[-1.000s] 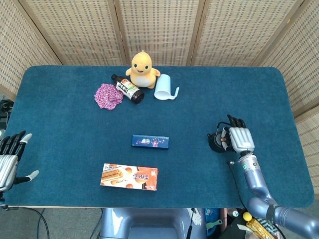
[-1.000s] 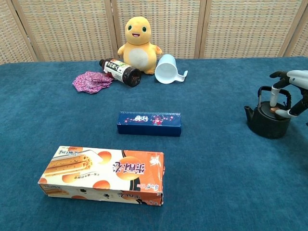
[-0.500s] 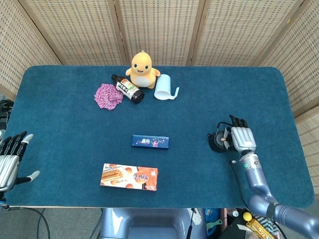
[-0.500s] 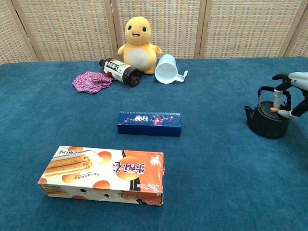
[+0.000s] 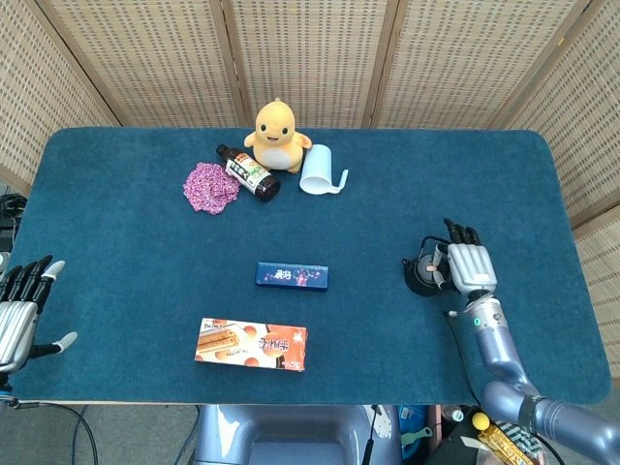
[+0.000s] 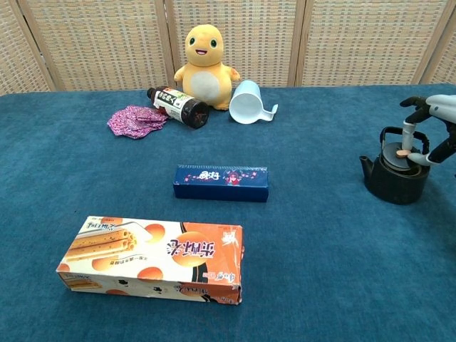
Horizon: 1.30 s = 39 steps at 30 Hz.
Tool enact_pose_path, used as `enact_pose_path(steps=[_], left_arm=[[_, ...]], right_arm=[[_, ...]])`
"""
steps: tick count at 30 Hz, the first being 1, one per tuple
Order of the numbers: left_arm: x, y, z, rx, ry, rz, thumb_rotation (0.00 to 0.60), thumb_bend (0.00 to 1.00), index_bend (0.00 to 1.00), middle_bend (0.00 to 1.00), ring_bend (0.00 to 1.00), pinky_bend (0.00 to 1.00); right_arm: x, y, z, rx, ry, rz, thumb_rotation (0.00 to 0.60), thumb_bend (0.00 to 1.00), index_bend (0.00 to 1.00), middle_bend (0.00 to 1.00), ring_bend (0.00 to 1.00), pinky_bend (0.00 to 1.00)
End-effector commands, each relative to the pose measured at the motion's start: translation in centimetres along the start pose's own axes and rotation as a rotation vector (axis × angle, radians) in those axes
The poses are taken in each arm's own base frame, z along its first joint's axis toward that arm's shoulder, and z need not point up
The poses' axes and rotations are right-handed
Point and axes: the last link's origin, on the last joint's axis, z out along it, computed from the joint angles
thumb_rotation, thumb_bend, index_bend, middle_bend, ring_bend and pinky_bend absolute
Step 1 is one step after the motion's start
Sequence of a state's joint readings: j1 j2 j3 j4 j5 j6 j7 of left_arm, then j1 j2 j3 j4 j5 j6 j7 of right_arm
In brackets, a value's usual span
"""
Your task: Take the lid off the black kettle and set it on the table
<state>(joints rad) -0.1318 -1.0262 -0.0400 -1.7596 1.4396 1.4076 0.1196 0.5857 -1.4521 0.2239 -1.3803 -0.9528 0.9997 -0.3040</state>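
Note:
The black kettle (image 6: 394, 184) stands on the blue table at the right, its handle arching over the top; the head view shows the kettle (image 5: 419, 278) partly under my right hand (image 5: 465, 266). In the chest view my right hand (image 6: 431, 132) reaches in from the right edge. Two of its fingertips (image 6: 407, 135) pinch the copper knob of the lid (image 6: 393, 152), which sits at the kettle's mouth. I cannot tell whether the lid touches the rim. My left hand (image 5: 19, 312) hovers at the table's front left corner with its fingers spread, holding nothing.
A dark blue box (image 6: 221, 182) lies mid-table and an orange snack box (image 6: 153, 261) nearer the front. At the back are a yellow plush toy (image 6: 205, 65), a lying dark bottle (image 6: 178, 106), a tipped white cup (image 6: 246, 102) and a pink cloth (image 6: 135, 120).
My right hand has risen slightly over the kettle, and the lid's knob between its fingertips sits a little higher. The left hand has not moved.

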Motion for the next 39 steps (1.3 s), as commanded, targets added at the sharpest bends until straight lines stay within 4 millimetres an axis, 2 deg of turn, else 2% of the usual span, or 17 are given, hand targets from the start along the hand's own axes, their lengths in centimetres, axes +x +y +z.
enact_pose_path(steps=[1, 6, 10, 16, 24, 26, 28, 30, 32, 36, 39], left_arm=[[0.0, 0.0, 0.0, 0.0, 0.001, -0.001, 0.6, 0.16, 0.0, 0.0, 0.0, 0.0], [0.2, 0.0, -0.2, -0.004, 0.007, -0.008, 0.6, 0.16, 0.0, 0.0, 0.0, 0.0], [0.4, 0.0, -0.3, -0.007, 0.01, -0.012, 0.6, 0.16, 0.0, 0.0, 0.0, 0.0], [0.4, -0.1, -0.3, -0.006, 0.01, -0.016, 0.6, 0.16, 0.0, 0.0, 0.0, 0.0], [0.3, -0.3, -0.2, -0.004, 0.004, -0.016, 0.6, 0.16, 0.0, 0.0, 0.0, 0.0], [0.3, -0.3, -0.2, -0.004, 0.003, -0.015, 0.6, 0.16, 0.0, 0.0, 0.0, 0.0], [0.3, -0.2, -0.1, -0.004, 0.003, -0.014, 0.6, 0.16, 0.0, 0.0, 0.0, 0.0], [0.2, -0.2, -0.2, -0.005, 0.001, -0.014, 0.6, 0.16, 0.0, 0.0, 0.0, 0.0], [0.2, -0.1, -0.2, -0.007, -0.002, -0.013, 0.6, 0.16, 0.0, 0.0, 0.0, 0.0], [0.2, -0.1, -0.2, -0.008, -0.001, -0.013, 0.6, 0.16, 0.0, 0.0, 0.0, 0.0], [0.2, -0.1, -0.3, -0.008, 0.0, -0.015, 0.6, 0.16, 0.0, 0.0, 0.0, 0.0]], right_arm=[[1.0, -0.6, -0.6, 0.024, 0.026, 0.013, 0.6, 0.56, 0.65, 0.0, 0.0, 0.01], [1.8, -2.6, -2.1, 0.094, 0.024, 0.032, 0.6, 0.56, 0.66, 0.0, 0.0, 0.01], [1.4, -4.6, -3.5, 0.161, 0.004, 0.027, 0.6, 0.56, 0.66, 0.0, 0.0, 0.01], [-1.7, -6.7, -5.2, 0.23, -0.071, -0.033, 0.6, 0.56, 0.66, 0.0, 0.0, 0.01], [-4.5, -7.1, -5.7, 0.248, -0.122, -0.072, 0.6, 0.56, 0.66, 0.0, 0.0, 0.01], [-4.9, -7.0, -5.8, 0.255, -0.129, -0.083, 0.6, 0.55, 0.61, 0.0, 0.0, 0.01], [-5.0, -6.9, -5.9, 0.258, -0.123, -0.094, 0.6, 0.43, 0.5, 0.0, 0.0, 0.01], [-4.9, -6.6, -6.0, 0.26, -0.112, -0.107, 0.6, 0.21, 0.34, 0.0, 0.0, 0.01], [-4.5, -6.3, -6.2, 0.256, -0.097, -0.102, 0.6, 0.12, 0.26, 0.0, 0.0, 0.01], [-3.7, -5.6, -6.6, 0.247, -0.075, -0.093, 0.6, 0.09, 0.23, 0.0, 0.0, 0.01], [-1.7, -3.9, -8.0, 0.224, -0.013, -0.068, 0.6, 0.07, 0.2, 0.0, 0.0, 0.01]])
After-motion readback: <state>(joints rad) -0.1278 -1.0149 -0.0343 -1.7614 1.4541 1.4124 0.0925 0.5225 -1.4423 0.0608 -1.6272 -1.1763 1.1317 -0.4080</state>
